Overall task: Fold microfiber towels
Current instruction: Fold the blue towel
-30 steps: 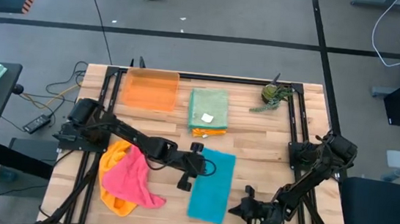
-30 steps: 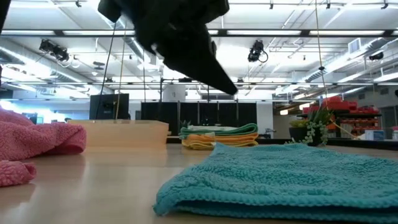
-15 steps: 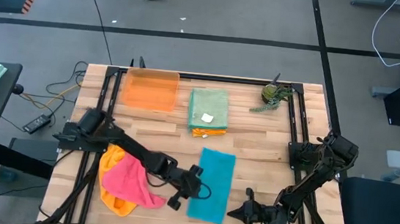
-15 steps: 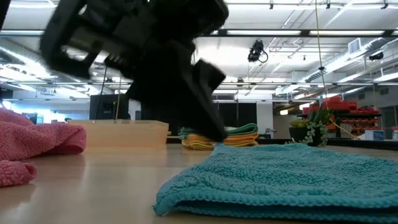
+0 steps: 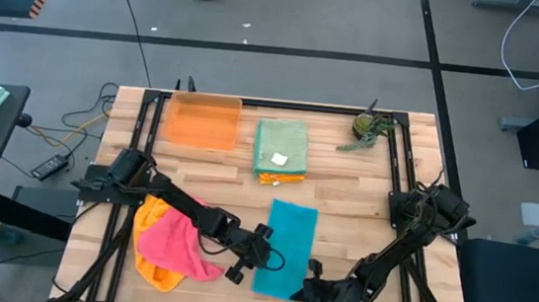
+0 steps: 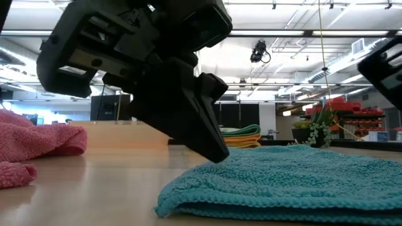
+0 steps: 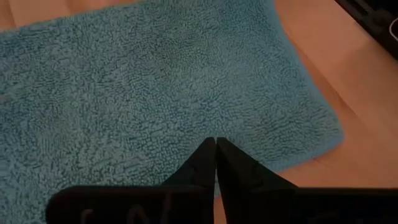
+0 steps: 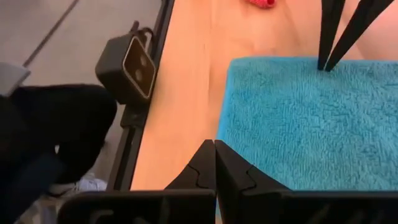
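A teal towel [image 5: 290, 244], folded into a long strip, lies flat on the table's near middle. My left gripper [image 7: 215, 142] is shut, its tips on the towel's top near the left long edge. My right gripper [image 8: 214, 143], also shut, is at the towel's near right corner [image 5: 297, 295], pointing toward the table's left; whether it touches the cloth, I cannot tell. A pink towel [image 5: 179, 243] lies crumpled on a yellow one [image 5: 151, 267] at the near left. A folded green towel [image 5: 281, 144] rests on an orange one [image 5: 282, 179] at the far middle. My left gripper rests its shut fingertips [image 6: 220, 156] on the teal towel's top face [image 7: 186, 118], just inside the left long edge. The fingers slant down from the table's left. The towel lies flat on the table under them.
An orange tray [image 5: 203, 121] stands at the far left and a small plant [image 5: 366, 129] at the far right. The low camera [image 8: 132, 63] sits at the near edge. Bare wood shows right of the teal towel.
My left gripper has come down and toward the near edge, from above the teal towel's far left part onto its left edge. My right gripper has moved toward the table's left, up to the towel's near right corner. The towel has stayed in place.
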Motion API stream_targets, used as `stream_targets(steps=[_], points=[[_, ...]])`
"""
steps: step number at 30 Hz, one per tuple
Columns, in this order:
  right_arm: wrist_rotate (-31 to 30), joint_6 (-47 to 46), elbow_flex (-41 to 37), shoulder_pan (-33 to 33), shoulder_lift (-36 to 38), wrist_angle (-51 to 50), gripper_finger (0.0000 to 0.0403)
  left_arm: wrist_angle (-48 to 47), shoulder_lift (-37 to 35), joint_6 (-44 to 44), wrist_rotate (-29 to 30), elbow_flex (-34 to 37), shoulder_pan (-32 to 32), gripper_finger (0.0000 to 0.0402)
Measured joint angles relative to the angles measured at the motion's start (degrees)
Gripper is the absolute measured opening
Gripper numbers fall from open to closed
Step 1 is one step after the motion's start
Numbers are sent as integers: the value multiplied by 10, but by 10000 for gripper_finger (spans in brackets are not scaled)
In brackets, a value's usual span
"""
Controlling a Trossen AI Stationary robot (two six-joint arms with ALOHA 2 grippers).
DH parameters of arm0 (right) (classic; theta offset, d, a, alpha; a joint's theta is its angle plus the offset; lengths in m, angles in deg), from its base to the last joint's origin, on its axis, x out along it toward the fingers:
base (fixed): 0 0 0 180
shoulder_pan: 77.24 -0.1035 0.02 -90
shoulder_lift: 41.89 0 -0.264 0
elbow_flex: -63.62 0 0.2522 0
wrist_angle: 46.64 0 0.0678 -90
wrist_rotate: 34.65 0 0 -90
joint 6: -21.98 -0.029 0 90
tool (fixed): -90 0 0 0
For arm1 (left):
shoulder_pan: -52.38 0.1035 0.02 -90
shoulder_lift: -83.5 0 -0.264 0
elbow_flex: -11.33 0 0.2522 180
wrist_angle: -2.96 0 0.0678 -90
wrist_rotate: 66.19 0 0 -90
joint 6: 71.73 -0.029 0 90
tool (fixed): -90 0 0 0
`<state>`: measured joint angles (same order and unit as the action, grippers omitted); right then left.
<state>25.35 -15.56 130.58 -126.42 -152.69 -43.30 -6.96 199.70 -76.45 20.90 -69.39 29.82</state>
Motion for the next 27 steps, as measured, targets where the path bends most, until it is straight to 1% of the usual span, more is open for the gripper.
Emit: stream_targets(steps=[6, 10, 17, 24, 27], points=[[-2, -48, -10, -9, -12, -18, 1, -2, 0, -1, 0, 0, 4, 12], [12, -64, -11, -8, -30, -20, 1, -4, 0, 0, 0, 0, 9, 8], [27, -60, -11, -8, -31, -24, 1, -10, 0, 25, 1, 0, 10, 25], [34, -52, -11, -8, -31, -25, 1, -12, 0, 26, 1, 0, 12, 10], [37, -47, -11, -8, -27, -29, 1, -12, 0, 26, 1, 0, 12, 9]])
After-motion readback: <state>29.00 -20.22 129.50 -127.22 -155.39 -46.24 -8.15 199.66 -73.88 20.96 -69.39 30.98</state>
